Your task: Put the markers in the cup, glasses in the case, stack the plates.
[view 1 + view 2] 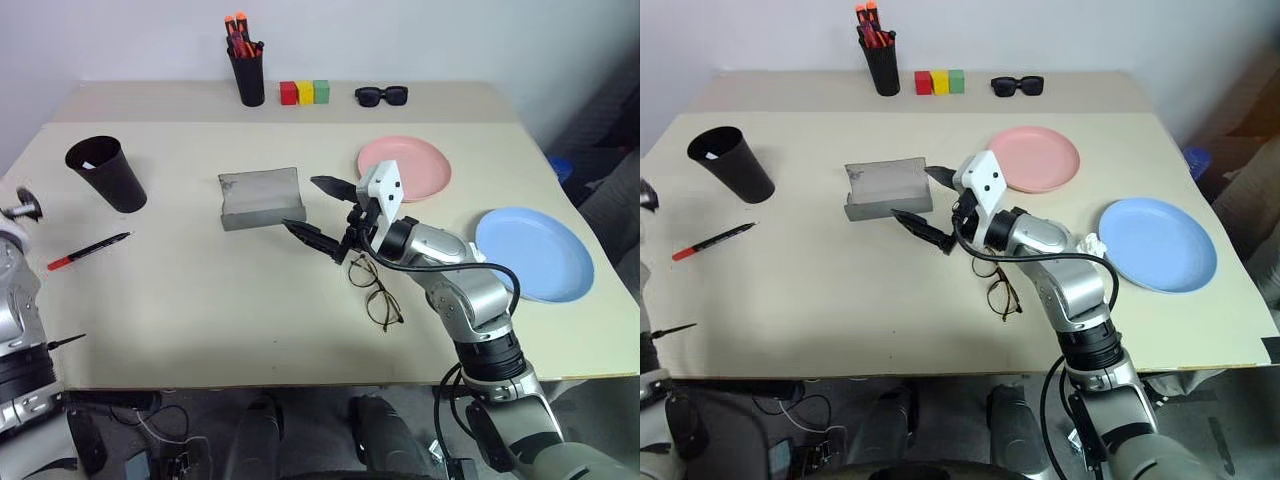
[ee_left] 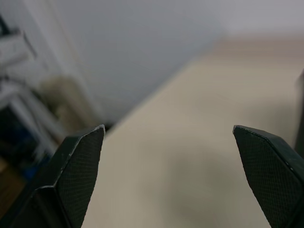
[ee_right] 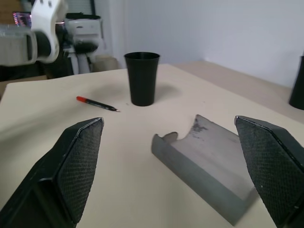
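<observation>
**Mid-table: your right gripper's parked wide open by the case**

At the centre of the table [image 1: 180, 330] you've got your right gripper [image 1: 318, 208] hanging with both black fingers spread wide, nothing between them. It sits just at the 3 o'clock side of the grey case [image 1: 259, 198], which lies open (lid tipped up, from what the right wrist view shows). The glasses [image 1: 374, 290] lie flat on the table at about 5 o'clock from that gripper, right under your forearm.

Your left gripper [image 2: 166, 175] is also wide open and empty, looking out over bare tabletop near the edge.

The cup [image 1: 107, 172] stands upright over at 9 o'clock from the case, and you can spot something white inside it. One marker, the black one with the red end [image 1: 88, 250], lies on the table at roughly 6 o'clock from the cup, apart from it.

Plates aren't stacked: pink plate [image 1: 425, 165] sits at 2 o'clock from the right gripper, blue plate [image 1: 545, 250] well apart from it towards 4 o'clock.

Back edge has a pen holder [image 1: 246, 70] with orange-capped markers, three coloured blocks [image 1: 304, 92] and black sunglasses [image 1: 381, 95].
</observation>
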Controlling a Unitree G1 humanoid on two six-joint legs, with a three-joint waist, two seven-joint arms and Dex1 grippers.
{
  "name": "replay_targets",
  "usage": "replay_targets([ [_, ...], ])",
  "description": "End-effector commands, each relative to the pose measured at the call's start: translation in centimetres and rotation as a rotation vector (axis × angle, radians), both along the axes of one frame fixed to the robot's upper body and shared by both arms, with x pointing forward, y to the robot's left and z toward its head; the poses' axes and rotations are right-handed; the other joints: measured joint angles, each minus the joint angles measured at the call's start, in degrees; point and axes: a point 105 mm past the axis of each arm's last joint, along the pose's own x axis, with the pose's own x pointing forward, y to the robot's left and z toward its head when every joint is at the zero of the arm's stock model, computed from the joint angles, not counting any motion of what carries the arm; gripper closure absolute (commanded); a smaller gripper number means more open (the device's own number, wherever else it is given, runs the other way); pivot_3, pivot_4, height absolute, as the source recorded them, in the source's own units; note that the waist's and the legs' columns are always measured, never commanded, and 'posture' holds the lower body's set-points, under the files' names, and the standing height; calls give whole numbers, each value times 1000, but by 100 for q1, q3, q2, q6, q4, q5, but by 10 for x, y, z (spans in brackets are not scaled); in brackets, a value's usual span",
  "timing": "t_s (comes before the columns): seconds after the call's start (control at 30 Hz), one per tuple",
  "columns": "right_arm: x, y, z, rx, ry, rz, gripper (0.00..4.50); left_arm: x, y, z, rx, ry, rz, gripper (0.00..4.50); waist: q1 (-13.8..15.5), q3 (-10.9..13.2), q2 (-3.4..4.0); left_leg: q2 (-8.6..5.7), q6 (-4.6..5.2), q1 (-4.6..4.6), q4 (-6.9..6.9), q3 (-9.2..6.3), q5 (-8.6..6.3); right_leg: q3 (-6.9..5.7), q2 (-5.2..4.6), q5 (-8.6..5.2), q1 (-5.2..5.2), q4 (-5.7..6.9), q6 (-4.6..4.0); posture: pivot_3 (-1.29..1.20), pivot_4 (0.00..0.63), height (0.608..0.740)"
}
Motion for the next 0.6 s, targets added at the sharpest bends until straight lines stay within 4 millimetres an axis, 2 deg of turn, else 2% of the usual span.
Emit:
replay_targets([
  [0.03,-4,0,8,21,-35,17,0,7,-18,-6,-1,123,-119,37,7,-1,-1,-1,0,0,0,1,0,0,-2,-1,2,-2,-2,0,150,740],
  [0.17,-4,2,6,23,-29,19,0,19,-30,-37,-81,295,-262,37,-35,-1,-1,-1,-1,0,-4,1,0,0,-2,1,-2,-4,-4,0,150,740],
  [0.43,-6,-2,2,22,-21,-3,0,41,-40,-51,-64,471,-466,37,-38,0,0,1,0,-4,-13,2,1,0,0,2,-15,-2,-2,0,150,740],
  [0.6,-6,-6,1,19,-23,-19,0,45,-51,-58,-90,567,-584,37,-29,0,0,0,0,-4,-12,4,0,1,-1,1,-12,-3,-3,0,150,740],
])
